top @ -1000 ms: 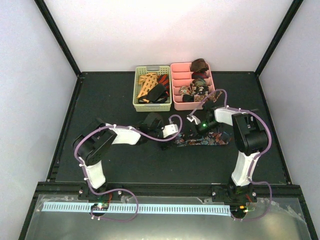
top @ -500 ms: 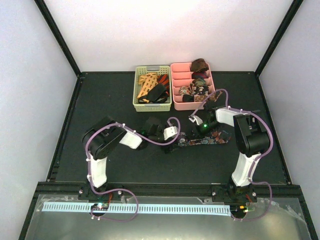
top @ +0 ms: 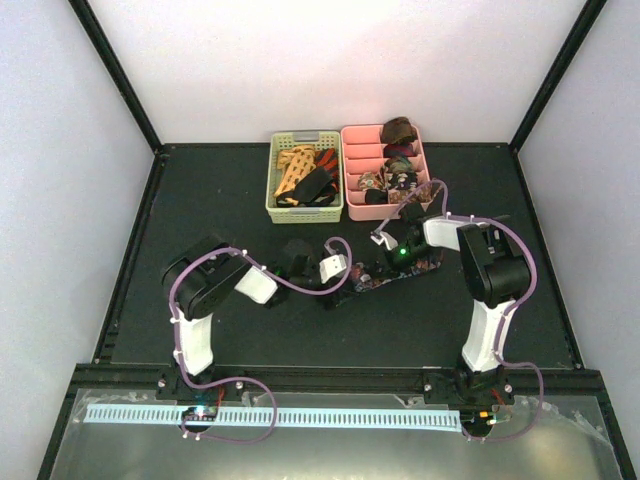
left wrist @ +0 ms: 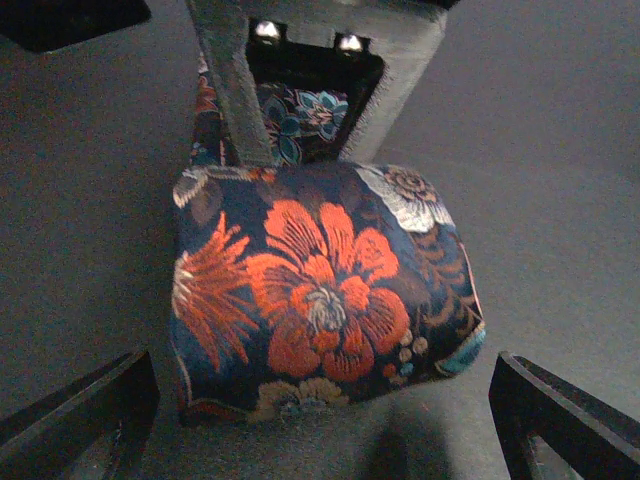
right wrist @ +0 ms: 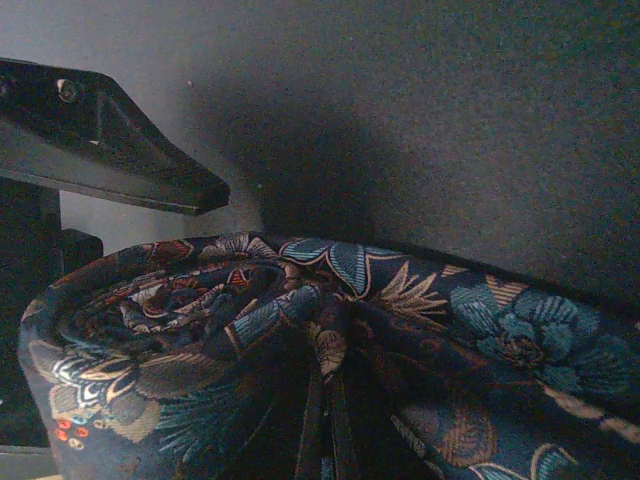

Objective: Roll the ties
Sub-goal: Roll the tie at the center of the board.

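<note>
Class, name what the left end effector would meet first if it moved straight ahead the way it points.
The left end effector would probably meet the navy floral tie first, lying just ahead.

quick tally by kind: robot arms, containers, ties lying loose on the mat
robot arms: 2 (left arm, right arm)
containers: 2 (pale green basket, pink divided tray)
ties on the mat: 1 (navy floral tie)
total: 5

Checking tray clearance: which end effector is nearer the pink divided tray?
Right. The right end effector is at the floral tie, just in front of the pink tray's near wall. The left end effector is farther out, at the tie's other end.
</note>
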